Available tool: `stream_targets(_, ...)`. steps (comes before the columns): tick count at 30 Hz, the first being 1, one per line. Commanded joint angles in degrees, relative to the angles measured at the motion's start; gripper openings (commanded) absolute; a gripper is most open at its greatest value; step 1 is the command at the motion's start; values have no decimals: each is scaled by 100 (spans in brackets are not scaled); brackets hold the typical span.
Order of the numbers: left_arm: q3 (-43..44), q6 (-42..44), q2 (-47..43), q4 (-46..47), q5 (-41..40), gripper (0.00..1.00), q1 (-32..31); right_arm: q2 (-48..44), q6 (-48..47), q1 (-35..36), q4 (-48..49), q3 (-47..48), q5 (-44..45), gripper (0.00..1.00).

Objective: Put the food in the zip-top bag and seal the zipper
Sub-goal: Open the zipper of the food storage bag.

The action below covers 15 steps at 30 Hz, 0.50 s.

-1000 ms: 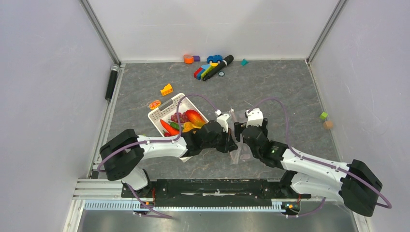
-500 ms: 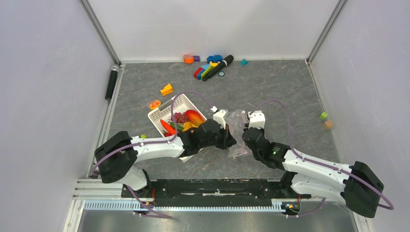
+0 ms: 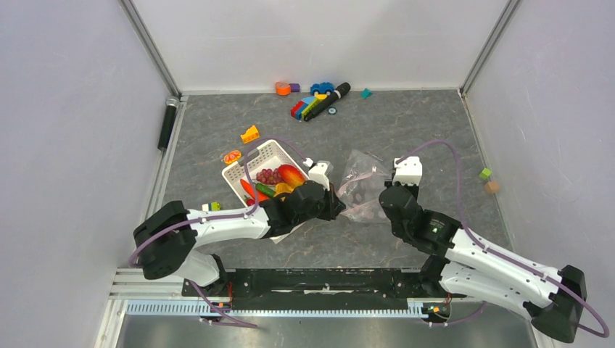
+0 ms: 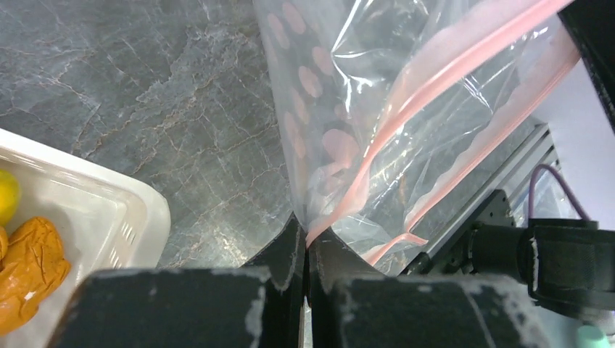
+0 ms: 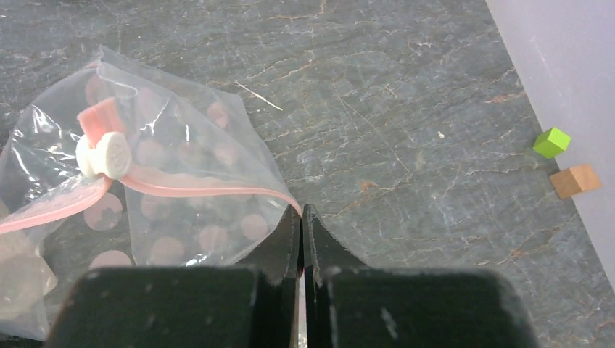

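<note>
**Left pincer** (image 4: 306, 243): jaws together, clamped on the mouth edge of the bag (image 4: 341, 109), at the point where the pink strip (image 4: 435, 72) runs into the tips.

**Right pincer** (image 5: 302, 217): jaws together. The far end of the same strip is seen ending right at the tips, so a hold on the bag's 3 o'clock corner is judged.

**Bag:** clear with pale pink dots, held between the two pincers near the table's centre, its body trailing toward 12 o'clock. Nothing is seen inside it. Two pink lines are seen diverging from the left pincer, so the mouth is judged at least partly open. A white slider (image 5: 105, 154) is carried on the strip, toward the right pincer's side.

**Food** (image 3: 279, 177): red, orange, green and purple pieces, lying in the white basket (image 3: 250, 161) at 9 o'clock of the bag.

**Progress:** the bag is gripped at both ends. No piece is in it yet, so filling and sealing are both judged outstanding.

**Other items:** toy blocks (image 3: 308, 107) at the table's 12 o'clock edge; two small cubes (image 3: 489, 181) at 3 o'clock.
</note>
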Motion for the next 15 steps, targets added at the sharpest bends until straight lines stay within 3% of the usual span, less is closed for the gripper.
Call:
stream_targets(1,-109,-167,-233,-389,-633,2,59,-364,-351,-98,-716,309,846,0)
stream_targets(8,-303,-451,-95,-426,-643,2,264,-987,-534,-141,-1010,371,824,0)
stream_targets(15,-382,-545,297,81,67,2,424,-880,-593,-142,-965,232,395,0)
